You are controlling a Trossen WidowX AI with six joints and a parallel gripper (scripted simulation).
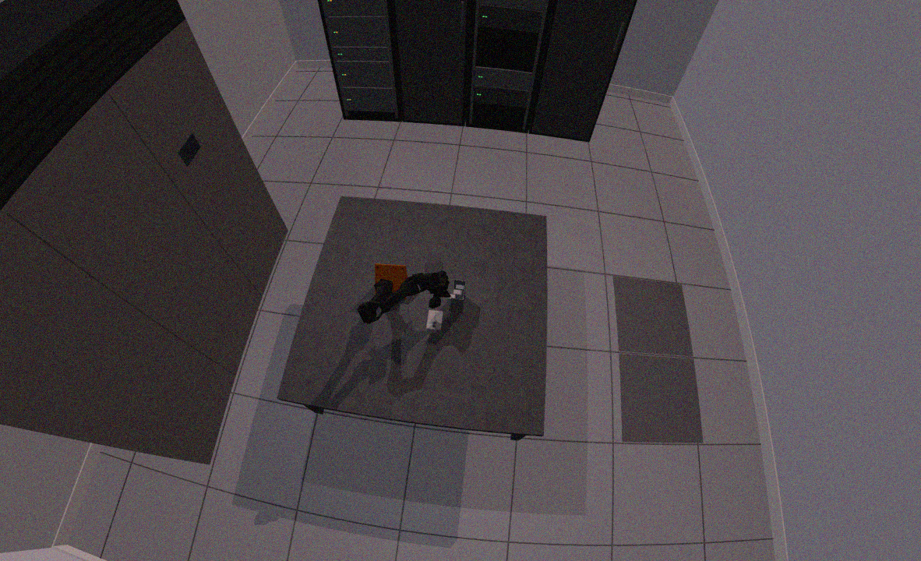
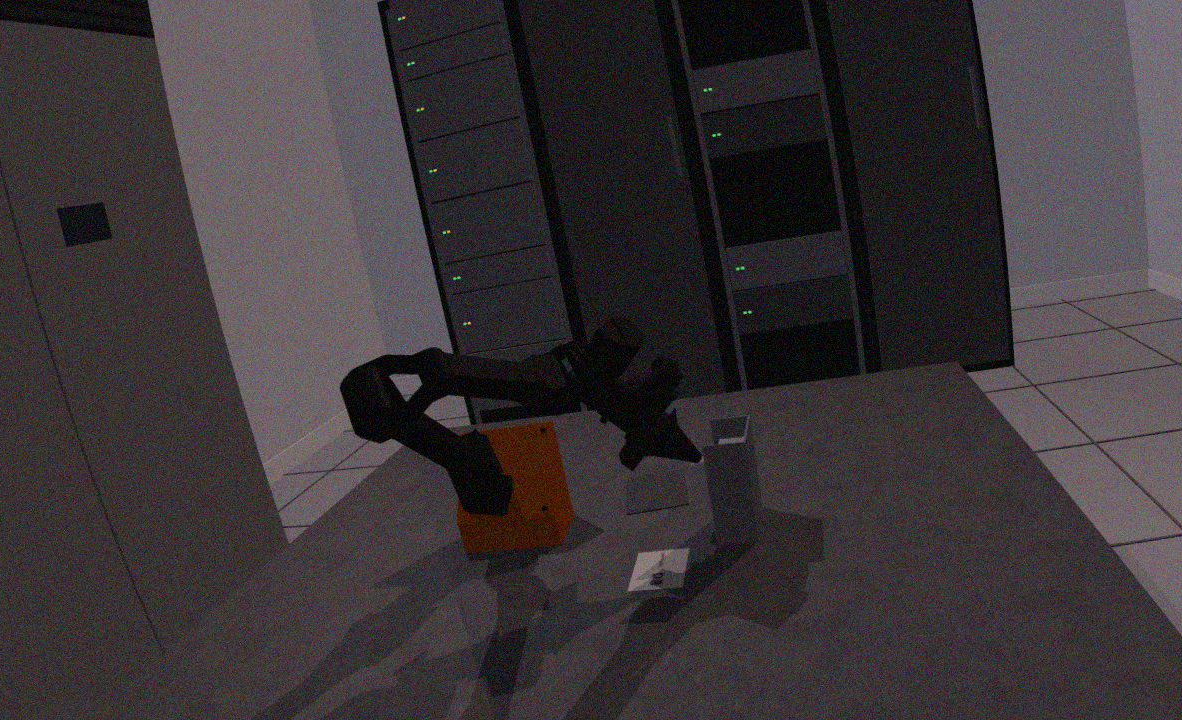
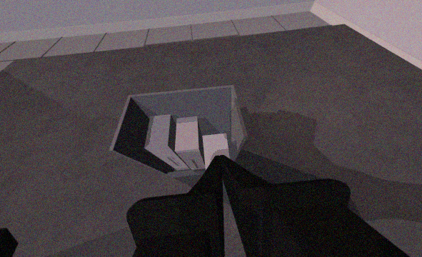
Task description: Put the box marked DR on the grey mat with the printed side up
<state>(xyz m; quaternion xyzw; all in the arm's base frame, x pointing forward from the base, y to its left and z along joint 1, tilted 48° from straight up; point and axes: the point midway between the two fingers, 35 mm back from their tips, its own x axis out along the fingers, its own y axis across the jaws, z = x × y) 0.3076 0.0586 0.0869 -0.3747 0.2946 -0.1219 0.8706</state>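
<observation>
Pressing together on nothing, the jaws angle down beside the bin (image 1: 459,283) (image 2: 732,497) (image 3: 189,103); whether they touch it, I cannot tell. Three boxes (image 1: 457,293) (image 2: 732,440) (image 3: 186,135) stand inside, the DR one indistinguishable.

Dim light; beyond the tabletop's far edge (image 1: 442,205) (image 2: 846,377), dark server racks (image 1: 430,62) (image 2: 613,179); pale walls (image 1: 833,209) (image 2: 246,179) (image 3: 89,18); tiled floor (image 1: 561,488) (image 2: 1141,429) (image 3: 125,42).
</observation>
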